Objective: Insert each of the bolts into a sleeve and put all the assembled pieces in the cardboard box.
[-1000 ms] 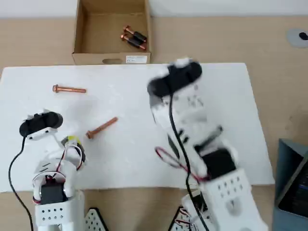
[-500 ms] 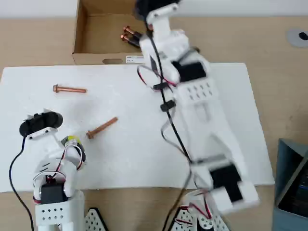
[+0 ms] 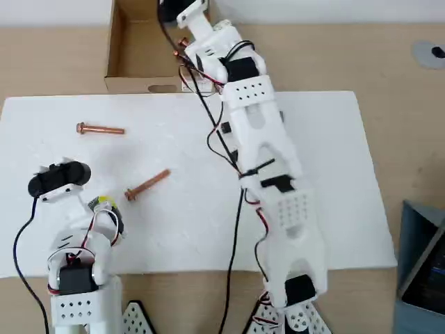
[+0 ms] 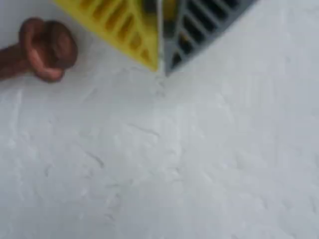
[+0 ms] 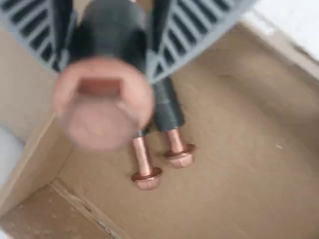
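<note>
- The open brown cardboard box (image 3: 128,66) stands at the far edge of the white sheet (image 3: 327,174); the release belongs well inside its walls
- The right hand (image 5: 107,57) hangs over the box floor, pinching a black cylindrical sleeve (image 5: 112,27) with a copper bolt (image 5: 102,102) in it; lowering before letting go should prevent a bounce
- The left hand (image 4: 162,55), pressed together, rests on the sheet beside a loose copper bolt (image 4: 45,50)
- Aim beside the two assembled pieces (image 5: 162,144) inside

We saw the copper bolt in its black sleeve (image 5: 102,102), clamped by the right gripper (image 5: 107,67), as a blur hiding part of two sleeved bolts (image 5: 174,142) behind, while a bare copper bolt (image 4: 47,50) ran off the left wrist view's edge.
</note>
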